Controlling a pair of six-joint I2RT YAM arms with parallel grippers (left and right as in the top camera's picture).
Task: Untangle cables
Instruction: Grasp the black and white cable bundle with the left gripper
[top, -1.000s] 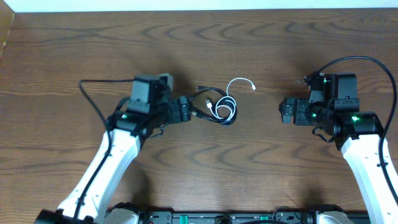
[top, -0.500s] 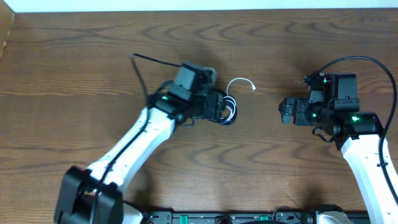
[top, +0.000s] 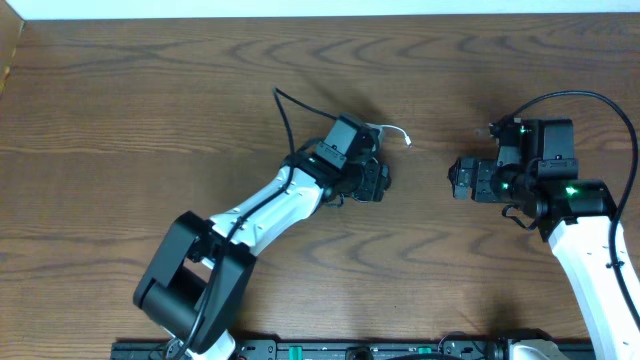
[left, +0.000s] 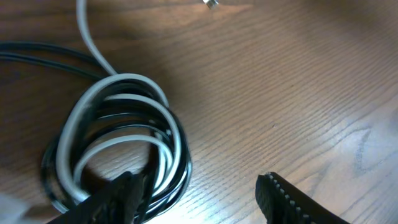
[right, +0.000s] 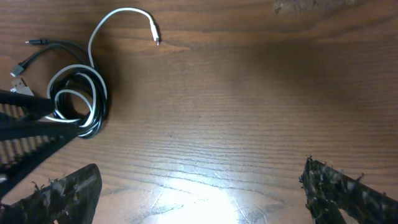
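The cables (left: 118, 140) lie as one small coil of white and black cords on the wooden table. In the left wrist view my left gripper (left: 199, 202) is open, its left finger over the coil's lower edge and its right finger on bare wood. Overhead, the left gripper (top: 383, 182) covers most of the coil, and only the white cord's free end (top: 400, 132) shows. In the right wrist view the coil (right: 78, 102) lies far left, with the white plug end (right: 154, 34) and black plug ends (right: 18, 68). My right gripper (right: 202, 199) is open and empty, well right of the coil (top: 452, 180).
The left arm's thick black cable (top: 285, 110) arches up behind its wrist. The right arm's thick cable (top: 580, 97) loops over its wrist. The table's far edge (top: 320, 14) runs along the top. Bare wood lies between the two grippers.
My left arm has swung right and forward, from beside the coil to over it, so the coil is now mostly hidden overhead. The right arm has not moved.
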